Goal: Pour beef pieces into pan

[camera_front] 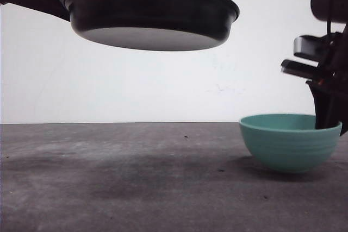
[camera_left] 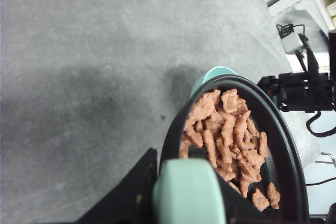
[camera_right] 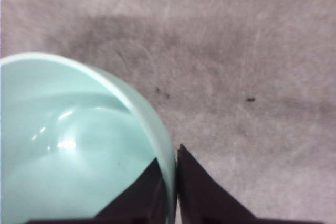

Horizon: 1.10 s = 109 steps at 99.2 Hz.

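The black pan (camera_front: 152,12) hangs high above the table at the left, roughly level. My left gripper (camera_left: 186,190) is shut on its mint-green handle (camera_left: 189,195). Inside the pan (camera_left: 283,145) lies a heap of reddish-brown beef pieces (camera_left: 226,129). A teal ribbed bowl (camera_front: 288,142) stands on the table at the right. My right gripper (camera_front: 326,118) is shut on its rim, one finger inside and one outside. In the right wrist view the bowl (camera_right: 68,145) shows nothing inside, with the right gripper (camera_right: 172,169) pinching its wall.
The grey table (camera_front: 119,177) runs bare under the raised pan, with its shadow on it. Past the pan's far rim the bowl's edge (camera_left: 212,74) peeks out, and the right arm (camera_left: 304,87) stands beside it. A white wall closes the back.
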Each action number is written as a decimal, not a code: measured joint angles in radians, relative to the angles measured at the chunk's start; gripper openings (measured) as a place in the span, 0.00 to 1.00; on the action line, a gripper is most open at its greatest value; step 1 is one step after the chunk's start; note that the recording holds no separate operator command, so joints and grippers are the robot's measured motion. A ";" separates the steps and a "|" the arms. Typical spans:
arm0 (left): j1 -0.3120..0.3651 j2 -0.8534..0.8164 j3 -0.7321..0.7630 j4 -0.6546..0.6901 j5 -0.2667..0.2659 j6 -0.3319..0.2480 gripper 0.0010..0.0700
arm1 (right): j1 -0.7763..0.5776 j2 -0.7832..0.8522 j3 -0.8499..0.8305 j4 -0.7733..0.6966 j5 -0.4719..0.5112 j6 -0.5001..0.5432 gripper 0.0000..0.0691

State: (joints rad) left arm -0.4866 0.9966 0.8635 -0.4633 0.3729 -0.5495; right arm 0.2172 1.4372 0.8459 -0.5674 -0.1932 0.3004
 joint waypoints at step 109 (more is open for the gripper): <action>0.087 0.581 0.000 0.430 -0.023 0.007 0.06 | 0.148 -0.850 0.333 -0.216 -0.042 0.042 0.02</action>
State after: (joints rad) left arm -0.3996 1.5780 0.8635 -0.0338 0.3496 -0.5423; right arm 0.3656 0.5869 1.1786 -0.7834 -0.2352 0.3428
